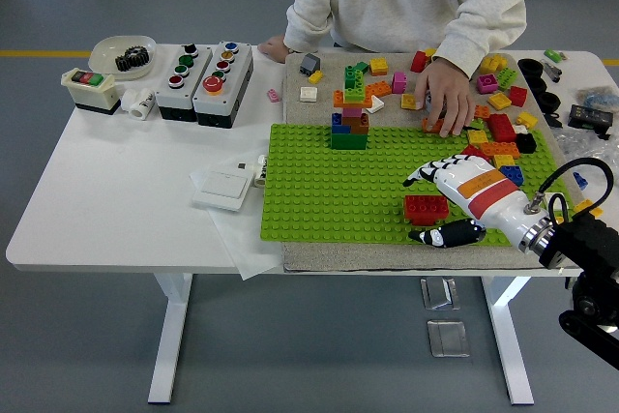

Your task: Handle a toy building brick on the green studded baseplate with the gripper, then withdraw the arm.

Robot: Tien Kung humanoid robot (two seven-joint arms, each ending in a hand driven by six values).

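The right robot hand (440, 205) hovers with fingers spread, holding nothing, just beside the red brick (426, 207) on the green baseplate (329, 191); a person's hand (445, 99) rests among loose bricks beyond

You have one green baseplate (329, 191); one red brick (426, 207) lying alone on it; one stacked brick tower (350, 118); two grey button boxes (205, 82); one white bowl (121, 53); one robot hand (450, 202) in view; loose bricks (498, 128) beyond counting.
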